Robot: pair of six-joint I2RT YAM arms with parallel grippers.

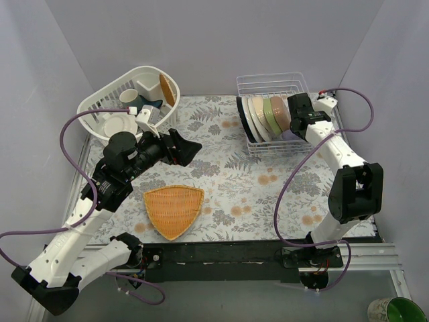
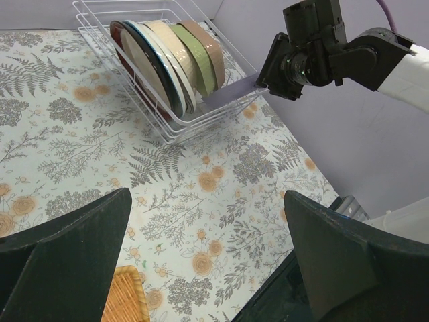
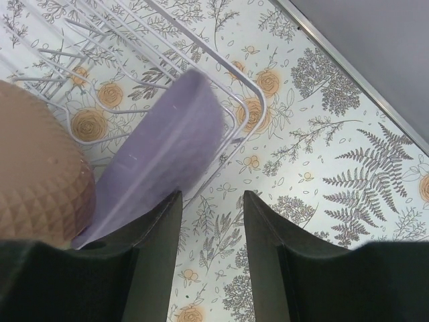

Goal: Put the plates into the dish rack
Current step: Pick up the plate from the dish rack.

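Thin white wire dish rack (image 1: 271, 82) holds glossy plates (image 1: 258, 117) on edge. A matte lilac rounded-square dish (image 3: 161, 154) leans tilted over the rack's corner rail, beside a diamond-embossed brown dish (image 3: 37, 174). At that corner the right gripper (image 3: 211, 261) stands parted, with only floral tablecloth (image 1: 234, 174) between its fingers; contact with the lilac dish is unclear. Well away from the rack, the left gripper (image 2: 208, 268) gapes wide and empty above a woven orange tray (image 1: 173, 209).

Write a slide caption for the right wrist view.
Open right gripper beside the lilac dish, tilted against the dish rack.
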